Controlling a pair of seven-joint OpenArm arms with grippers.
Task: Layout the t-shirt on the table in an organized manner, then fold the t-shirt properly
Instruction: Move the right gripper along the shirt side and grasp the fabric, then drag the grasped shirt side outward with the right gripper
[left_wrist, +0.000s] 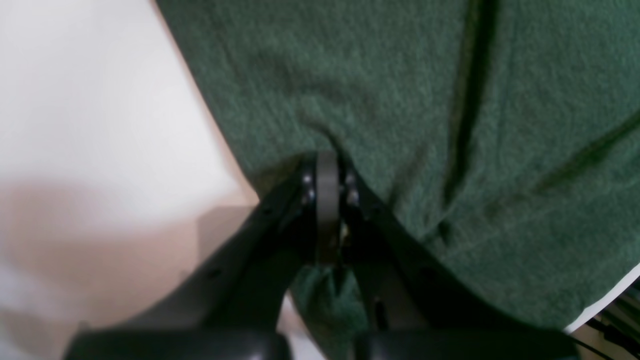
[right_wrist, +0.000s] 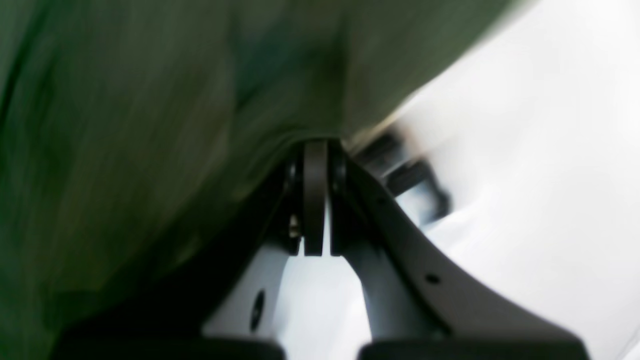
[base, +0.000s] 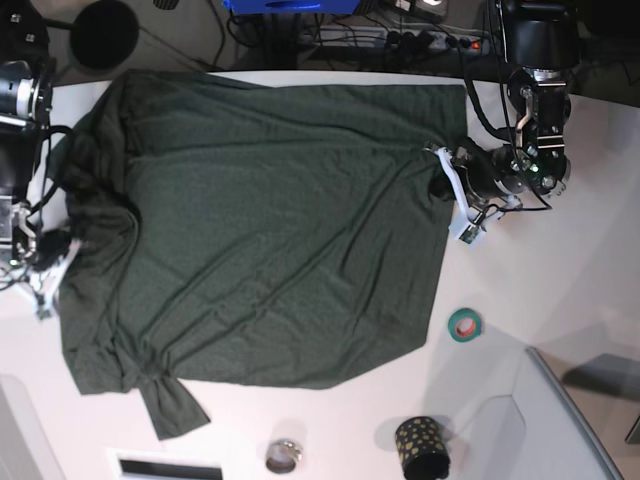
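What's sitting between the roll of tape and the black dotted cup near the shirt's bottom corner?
Nothing: in the base view only bare white table separates the green tape roll from the black gold-dotted cup.

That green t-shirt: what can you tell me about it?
The t-shirt is plain dark green, soft knit fabric, short-sleeved. It lies spread on the white table, mostly flat with diagonal wrinkles; one side is bunched and a sleeve sticks out at a corner. Each robot tool pinches an opposite edge: the left tool and the right tool, both shut on cloth.
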